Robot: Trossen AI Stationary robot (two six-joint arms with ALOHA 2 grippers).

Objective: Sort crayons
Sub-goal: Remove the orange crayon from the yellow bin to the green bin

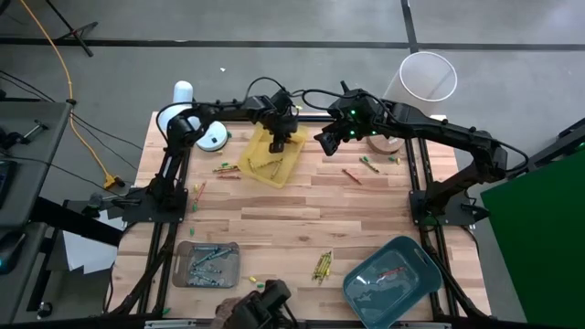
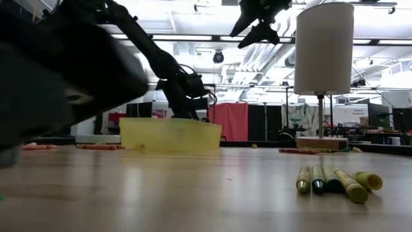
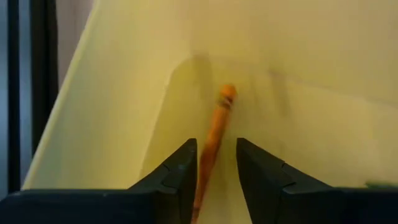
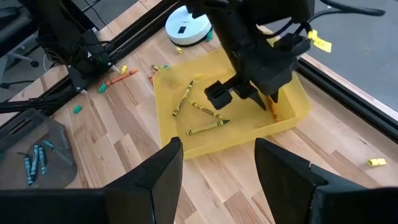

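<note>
— What is your left gripper (image 3: 213,163) doing?

— It's down inside the yellow tray (image 1: 291,162). An orange crayon (image 3: 214,138) stands between my fingers (image 3: 180,171), but I cannot tell whether they pinch it or stand slightly off.

— Which way does it point?

— Its long axis runs straight out from the gripper, its far end towards the tray wall.

— Your right gripper (image 4: 219,163)?

— Parted halfway, holding nothing, hanging above the table (image 1: 274,215) beside that tray.

— Any readable writing?

— None. Yellow-olive crayons (image 4: 198,112) lie scattered in the tray.
</note>
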